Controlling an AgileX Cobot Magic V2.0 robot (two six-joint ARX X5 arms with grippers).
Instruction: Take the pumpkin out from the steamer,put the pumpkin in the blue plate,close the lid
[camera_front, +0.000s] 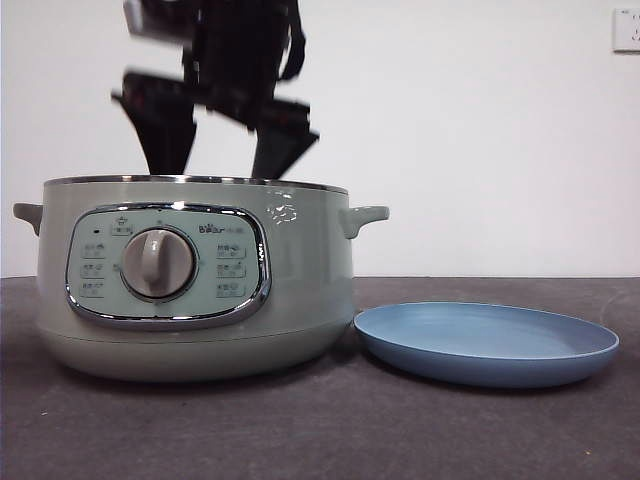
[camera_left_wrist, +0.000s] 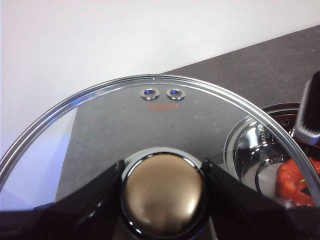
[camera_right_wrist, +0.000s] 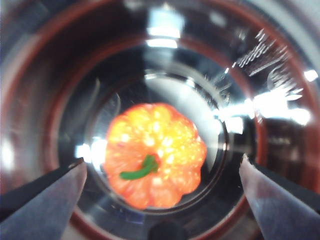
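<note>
Left hand (camera_left_wrist: 162, 200): closed on the knob (camera_left_wrist: 162, 197) of the lid (camera_left_wrist: 125, 115); the lid is held off to one side of the steamer, the worktop showing through the glass.
Lid handling: glass dome with a steel rim, probably heavy for one knob grip and fragile; the rounded, glossy knob looks slippery, so the hold should stay square and level.
Steamer (camera_front: 200, 275): stands uncovered on the left part of the dark worktop (camera_front: 320, 430); its polished metal inner bowl (camera_right_wrist: 235, 130) is shiny and rigid.
Right hand (camera_right_wrist: 160, 170): open, jaws spread wide, directly above the steamer's mouth in the front view, one jaw either side of the pumpkin but not touching it.
Pumpkin (camera_right_wrist: 155, 154): sits at the centre of the inner bowl's floor, stem (camera_right_wrist: 141, 170) up.
Pumpkin handling: small, likely light and firm; its ribbed sides should give the jaws purchase across the widest part, whereas the thin curved stem seems a poor hold.
Blue plate (camera_front: 487, 343): empty, just beside the steamer on the right; wide and shallow, so a round thing may roll if dropped.
</note>
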